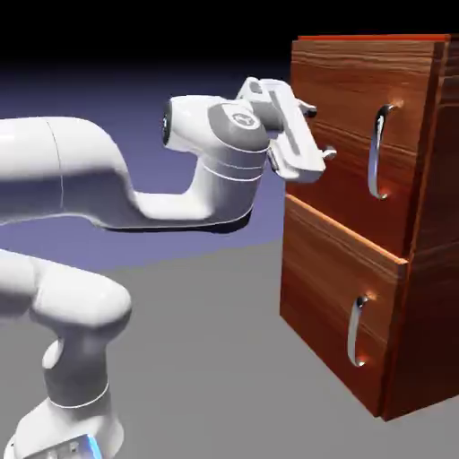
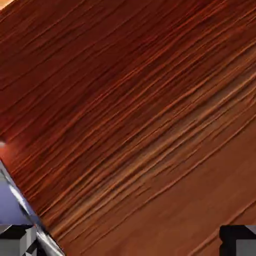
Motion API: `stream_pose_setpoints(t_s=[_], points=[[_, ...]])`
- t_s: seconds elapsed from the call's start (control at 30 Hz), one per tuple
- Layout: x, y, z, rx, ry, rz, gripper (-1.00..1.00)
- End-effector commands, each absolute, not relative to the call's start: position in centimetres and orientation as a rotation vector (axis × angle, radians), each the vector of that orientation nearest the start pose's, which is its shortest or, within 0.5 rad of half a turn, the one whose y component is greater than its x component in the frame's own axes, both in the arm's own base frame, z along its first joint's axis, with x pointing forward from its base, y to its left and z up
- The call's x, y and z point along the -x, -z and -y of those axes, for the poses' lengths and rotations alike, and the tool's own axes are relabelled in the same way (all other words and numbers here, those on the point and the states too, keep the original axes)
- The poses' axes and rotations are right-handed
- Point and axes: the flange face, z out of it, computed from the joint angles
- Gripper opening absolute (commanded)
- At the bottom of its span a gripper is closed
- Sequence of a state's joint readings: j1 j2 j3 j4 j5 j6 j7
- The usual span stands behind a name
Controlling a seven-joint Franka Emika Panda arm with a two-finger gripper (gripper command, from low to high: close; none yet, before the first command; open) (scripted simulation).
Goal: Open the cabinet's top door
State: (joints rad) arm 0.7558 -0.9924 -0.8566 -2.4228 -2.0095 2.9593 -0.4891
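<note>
The top door, the larger upper panel of reddish wood grain, sits on the front of the cabinet at the exterior view's right, flush with the carcass and closed as far as can be seen. It carries one long curved silver handle set upright near its right side. Below it is one shorter lower panel with one smaller curved silver handle, so the cabinet shows two panels and two handles in all. One white arm reaches across from the exterior view's left, its wrist bent so that the hand faces the upper panel. The gripper stands just in front of the top door's left part, near the cabinet's left front edge and apart from the long handle, with nothing between its two fingers, which are spread wide. In the hand view, slanting red-brown grain of the door fills nearly the whole picture; part of the shiny silver handle, reflecting blue-violet, shows at the lower left, and the two grey finger tips sit in the bottom corners, far apart. Whether the fingers touch the wood cannot be told. The cabinet stands on the grey table.
</note>
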Motion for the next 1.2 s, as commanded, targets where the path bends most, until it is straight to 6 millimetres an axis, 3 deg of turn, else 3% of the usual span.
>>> stream_pose_setpoints(t_s=[0.0,0.3,0.37,0.53,0.57,0.6,0.83,1.17], points=[[-36.5,-60.3,8.1,-0.997,-0.99,-1.442,0.0],[-38.9,-56.8,12.4,-0.6,-0.668,-1.499,0.0],[-39.1,-56.6,12.6,-0.58,-0.651,-1.5,0.0],[-44.1,-56.6,12.3,-0.58,-0.651,-1.5,0.0],[-44.1,-56.6,12.3,-0.58,-0.651,-1.5,-1.0],[-44.1,-56.6,12.3,-0.58,-0.651,-1.5,-1.0],[-38.1,-56.6,9.7,-0.696,-0.523,-1.435,-1.0],[-30.4,-56.6,4.2,-0.857,-0.333,-1.328,-1.0]])
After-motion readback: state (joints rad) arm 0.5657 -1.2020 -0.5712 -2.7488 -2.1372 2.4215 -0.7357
